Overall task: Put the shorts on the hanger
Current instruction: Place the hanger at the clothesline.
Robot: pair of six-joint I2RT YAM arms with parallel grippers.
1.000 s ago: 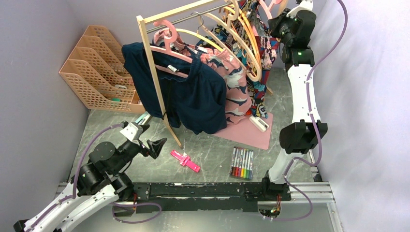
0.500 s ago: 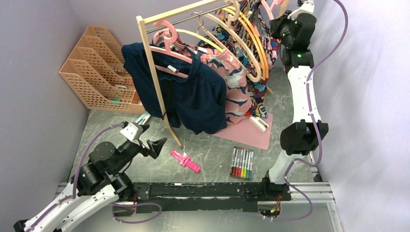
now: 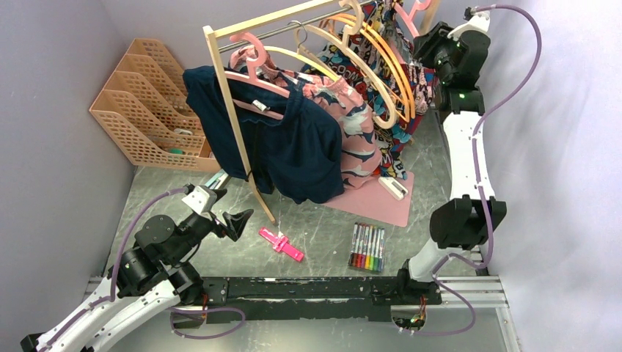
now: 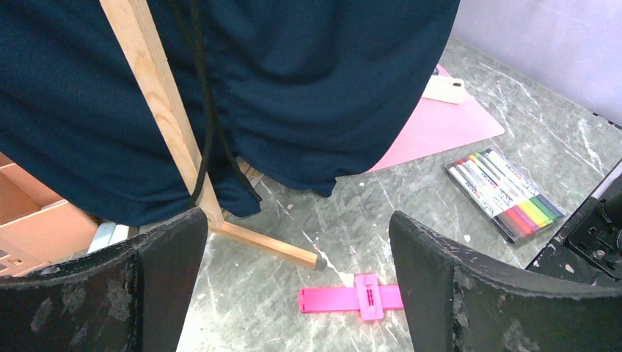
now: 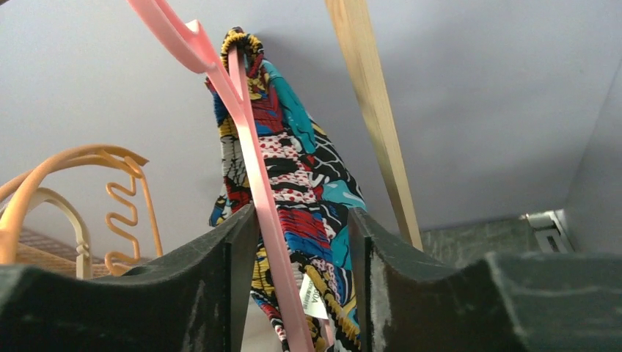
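Note:
The comic-print shorts (image 5: 304,165) hang over the pale-pink hanger (image 5: 249,147) at the right end of the wooden rack (image 3: 220,81). From above the shorts (image 3: 400,136) dangle below the hanger's hook (image 3: 411,12). My right gripper (image 5: 302,293) is raised at that end, open, with the hanger's arm and the fabric in the gap between its fingers (image 5: 183,293); the bar lies close to the left finger. In the top view the right gripper (image 3: 431,42) sits beside the shorts. My left gripper (image 3: 238,220) hovers open and empty well above the table, seen also in its wrist view (image 4: 297,293).
A navy garment (image 3: 293,147) and a pink patterned one (image 3: 356,125) hang on the rack with cream and orange hangers (image 3: 374,66). Orange file trays (image 3: 147,103) stand back left. On the table lie a pink mat (image 3: 378,202), a marker pack (image 3: 367,248) and a pink clip (image 3: 281,244).
My right gripper's jaws have parted from shut to open around the hanger and shorts. The right arm shifted slightly right, and the hangers on the rail swung a little. The left arm is still.

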